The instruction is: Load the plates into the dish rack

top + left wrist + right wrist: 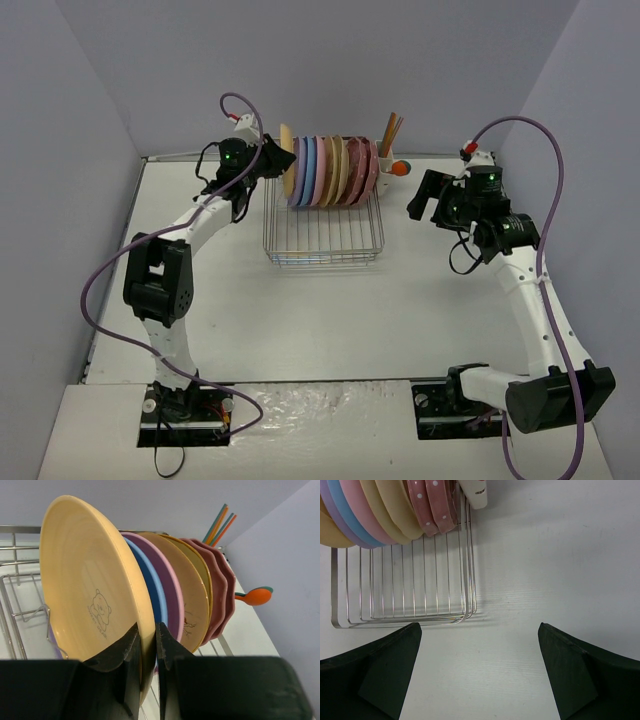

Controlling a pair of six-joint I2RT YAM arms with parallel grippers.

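The plates (330,172) stood on edge in a tight row across the far half of the dish rack (323,240), faces packed close together. At the left end of the row was the orange-yellow plate (95,580), upright, with a small bear printed on its face. Beside it came blue, pink-lavender and beige rims, and at the right end were the two scalloped dark-pink plates (432,510) with white dots. The rims overlapped so much that the exact count was hard to settle from any one view.

The left gripper (148,640) was clamped on the upper rim of the orange-yellow plate, one of its dark fingers (127,670) on each face. The near half of the rack showed only bare wire.

On the rack's far right corner hung the white utensil cup (385,165), with thin orange and teal sticks (220,522) rising from it. An orange spoon (255,596) showed just past the scalloped plates.

The right gripper (479,630) hovered over the white table (330,330), to the right of the rack. Its jaws were spread wide and it held nothing.
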